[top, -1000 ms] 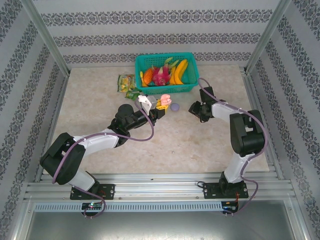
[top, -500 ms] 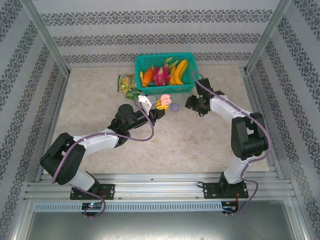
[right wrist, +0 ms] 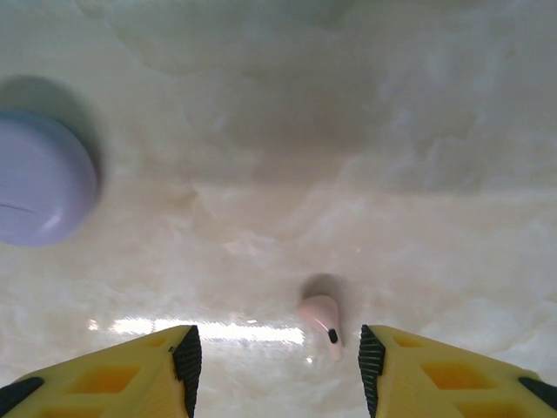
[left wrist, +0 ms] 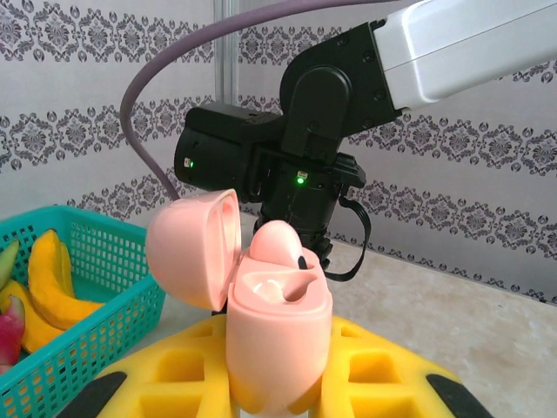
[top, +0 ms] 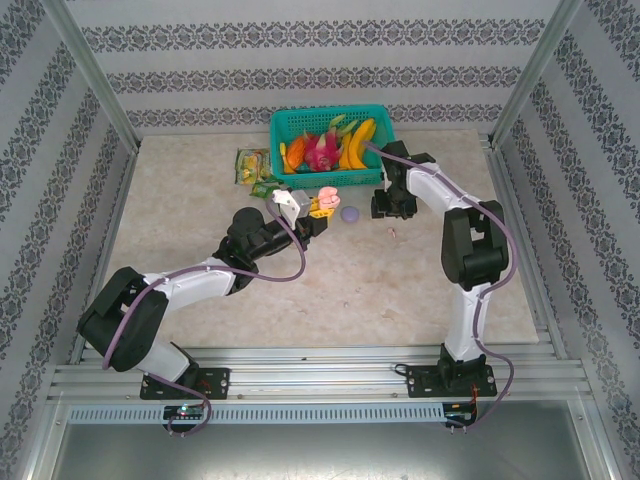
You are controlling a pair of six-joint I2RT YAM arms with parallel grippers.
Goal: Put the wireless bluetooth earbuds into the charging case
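The left gripper (top: 316, 207) is clamping the pink case (left wrist: 278, 322) between its yellow fingers (left wrist: 383, 383), jaws closed against the case body. The case is standing upright with its lid (left wrist: 196, 248) hinged open to the left. A seated earbud (left wrist: 277, 239), pink, is sitting in the case body. The basket (left wrist: 104, 261) is lying to the left, behind the case.

The right gripper (right wrist: 278, 366) is pointing down at the table (right wrist: 348, 131), jaws partly open and gripping nothing. The loose earbud (right wrist: 320, 315), pink with a dark tip, is lying on the table between the two fingertips, nearer the right one and apart from both. The purple case (right wrist: 39, 178) is resting closed on the table, well to the left of the loose earbud
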